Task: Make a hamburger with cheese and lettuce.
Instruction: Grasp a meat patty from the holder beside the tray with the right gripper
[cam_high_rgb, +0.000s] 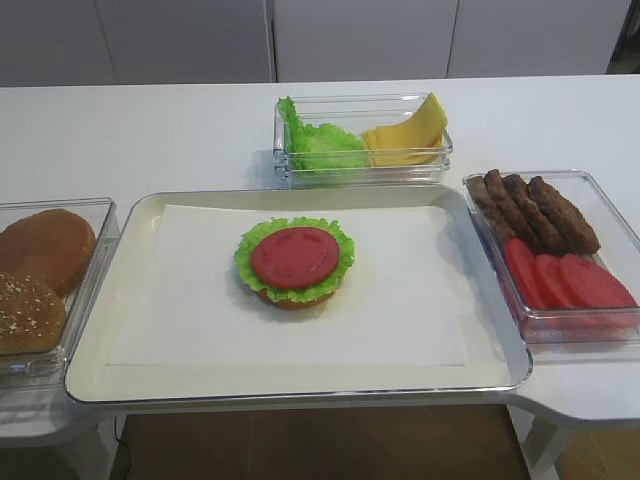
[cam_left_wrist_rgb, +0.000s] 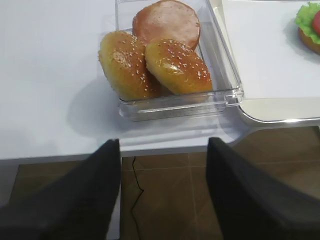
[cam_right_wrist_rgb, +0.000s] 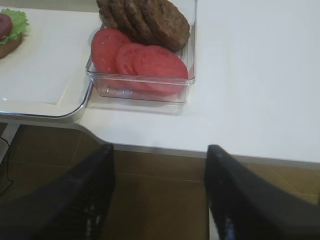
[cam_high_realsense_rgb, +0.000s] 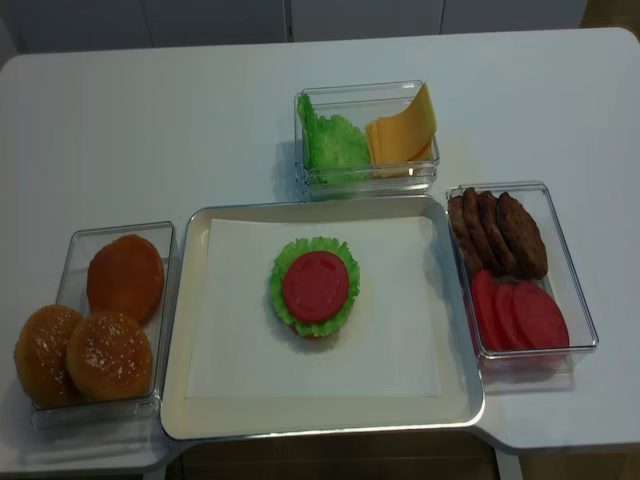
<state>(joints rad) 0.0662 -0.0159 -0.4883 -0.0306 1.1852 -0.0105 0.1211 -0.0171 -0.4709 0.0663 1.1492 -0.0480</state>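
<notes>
Tabletop (cam_high_realsense_rgb: 150, 110): white, filling most of the high view and carrying everything.
Tray (cam_high_realsense_rgb: 185, 330): sitting in the lower middle of the high view, lined with white paper.
Hamburger (cam_high_realsense_rgb: 315, 288): resting at the tray's centre; bun base, lettuce frill and tomato slice are showing, with no patty on top yet.
Patty and tomato box (cam_high_realsense_rgb: 575, 300): lying at the right edge, just beside the tray.
Bun box (cam_high_realsense_rgb: 75, 250): lying at the left edge, against the tray.
Cheese (cam_high_realsense_rgb: 405, 128): leaning in the right half of the clear box at upper centre, beside the loose lettuce (cam_high_realsense_rgb: 330, 145).
Right claw (cam_right_wrist_rgb: 160, 192): hanging off the tabletop's front edge, jaws apart, gripping nothing.
Left claw (cam_left_wrist_rgb: 165, 192): likewise hanging beyond the edge, jaws apart and empty.
Step in hand, as I judge it: fetching the next layer. For cheese, come down over the box's right half, pinch the raised top edge of one slice only, and lift straight up so the stack is not dragging along.
</notes>
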